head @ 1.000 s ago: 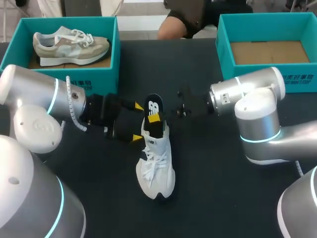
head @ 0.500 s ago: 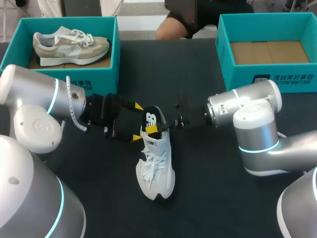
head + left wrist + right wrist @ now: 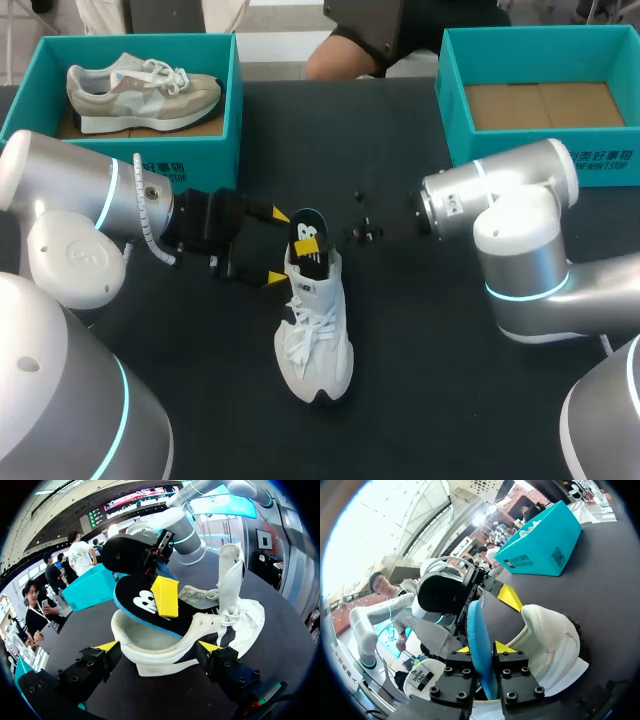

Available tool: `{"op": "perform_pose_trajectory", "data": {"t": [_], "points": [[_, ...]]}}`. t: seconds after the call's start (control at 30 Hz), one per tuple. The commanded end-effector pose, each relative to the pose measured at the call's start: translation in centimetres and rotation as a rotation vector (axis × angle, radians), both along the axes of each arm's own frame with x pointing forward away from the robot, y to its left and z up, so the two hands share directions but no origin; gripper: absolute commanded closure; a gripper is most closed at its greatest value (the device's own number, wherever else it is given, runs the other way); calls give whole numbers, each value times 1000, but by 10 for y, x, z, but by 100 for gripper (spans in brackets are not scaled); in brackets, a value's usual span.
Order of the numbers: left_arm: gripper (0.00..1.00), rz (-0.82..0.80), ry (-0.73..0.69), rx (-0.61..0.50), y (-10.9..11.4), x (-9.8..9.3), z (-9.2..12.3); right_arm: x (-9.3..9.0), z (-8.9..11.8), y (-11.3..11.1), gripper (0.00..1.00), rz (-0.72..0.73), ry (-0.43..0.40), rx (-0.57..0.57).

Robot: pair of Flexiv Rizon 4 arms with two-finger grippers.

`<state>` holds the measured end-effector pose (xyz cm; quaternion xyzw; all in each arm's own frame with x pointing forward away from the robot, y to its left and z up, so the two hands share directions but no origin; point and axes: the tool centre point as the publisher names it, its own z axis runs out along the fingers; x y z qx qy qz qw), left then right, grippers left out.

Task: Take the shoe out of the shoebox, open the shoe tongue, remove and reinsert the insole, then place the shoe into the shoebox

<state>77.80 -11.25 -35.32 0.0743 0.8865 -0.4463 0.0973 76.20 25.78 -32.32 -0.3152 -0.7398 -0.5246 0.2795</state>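
Lying on the dark worktop (image 3: 430,400) at the centre of the frame, the white shoe (image 3: 318,335) was seen with its toe toward the lower edge and its tongue standing up. The blue-and-black insole (image 3: 303,218) was held standing out of the heel opening, clenched between the fingers of the right hand (image 3: 310,243). The left hand (image 3: 277,247) was seen released, its yellow tips spread to either side of the heel. One teal shoebox (image 3: 540,150) stood at the upper right, another (image 3: 235,110), with a beige shoe (image 3: 140,88), at the upper left.
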Motion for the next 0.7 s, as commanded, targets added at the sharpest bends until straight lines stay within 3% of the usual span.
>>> {"op": "perform_pose_trajectory", "data": {"t": [0.03, 0.13, 0.2, 0.47, 0.7], "points": [[0, 1, 0, 4, -1, 0, -1, 13, -2, -2, 82, 28, -3, -2], [0, 1, 0, 4, -1, 0, -1, 19, -8, -2, 87, 38, -9, 9], [0, 1, 0, 4, -1, 0, -1, 21, -15, -3, 100, 53, 6, 17], [0, 1, 0, 4, -1, 0, -1, 2, -28, 8, 100, 79, 97, 47], [0, 1, 0, 4, -1, 0, -1, -9, -28, 10, 100, 51, 107, 54]]}}
